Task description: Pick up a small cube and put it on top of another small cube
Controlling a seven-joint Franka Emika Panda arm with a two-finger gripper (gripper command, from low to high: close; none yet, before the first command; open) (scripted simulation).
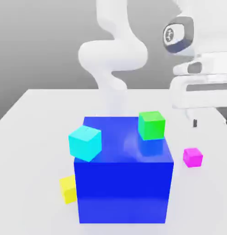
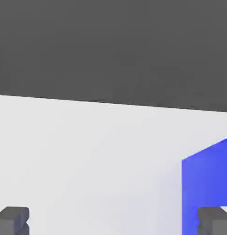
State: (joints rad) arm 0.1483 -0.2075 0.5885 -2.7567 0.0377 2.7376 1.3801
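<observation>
The reach is barely begun: the gripper (image 2: 113, 220), fingers spread wide and empty, must drop to the pink cube (image 1: 193, 157) on the tabletop (image 1: 37, 119) (the green cube (image 1: 152, 125) waits atop the blue cube (image 1: 124, 188)).

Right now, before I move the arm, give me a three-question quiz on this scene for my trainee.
1. True or false: the green cube rests on the blue cube.
2. Which cube lies on the table to the exterior view's right of the blue cube? A yellow, B pink, C cyan.
3. Fill in: the gripper is ___ (open or shut).
Key: 1 true; 2 B; 3 open.
</observation>
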